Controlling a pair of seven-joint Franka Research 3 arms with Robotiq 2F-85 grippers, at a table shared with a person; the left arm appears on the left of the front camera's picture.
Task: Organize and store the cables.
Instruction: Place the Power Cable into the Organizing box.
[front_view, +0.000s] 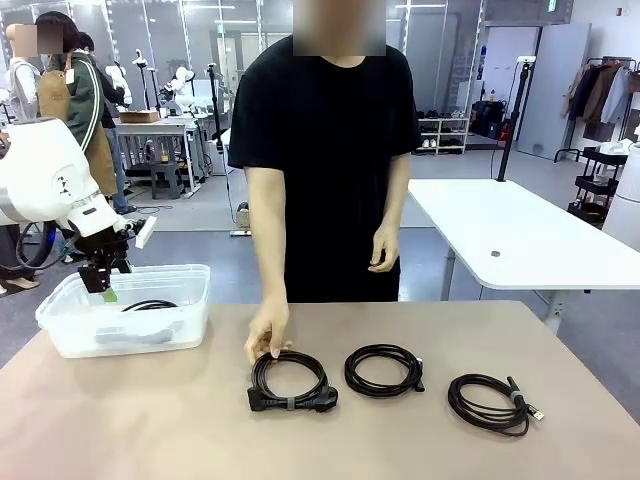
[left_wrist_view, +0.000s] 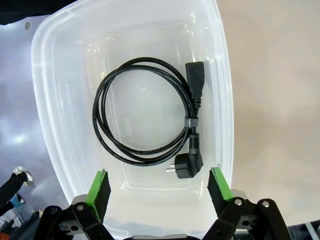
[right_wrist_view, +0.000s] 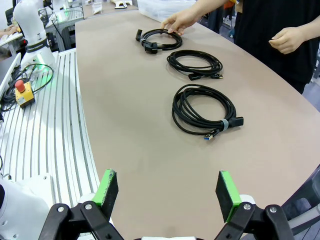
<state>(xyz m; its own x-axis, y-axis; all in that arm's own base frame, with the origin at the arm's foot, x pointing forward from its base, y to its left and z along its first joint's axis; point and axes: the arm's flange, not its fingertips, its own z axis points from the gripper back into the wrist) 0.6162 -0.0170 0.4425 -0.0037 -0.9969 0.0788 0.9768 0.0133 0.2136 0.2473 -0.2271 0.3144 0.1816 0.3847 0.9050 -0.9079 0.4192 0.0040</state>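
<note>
My left gripper hangs open and empty over the clear bin at the far left of the surface. One stored cable lies coiled on the bin floor below its pads. My right gripper is open too, empty, over the near right edge. Across the middle sit the left coil, middle coil and right coil. The person's hand rests on the left one, so reaching there now risks striking it. Only the left and right coils seem bound, each by a single band, so pinching one strand could spill loops that snag the bin rim.
</note>
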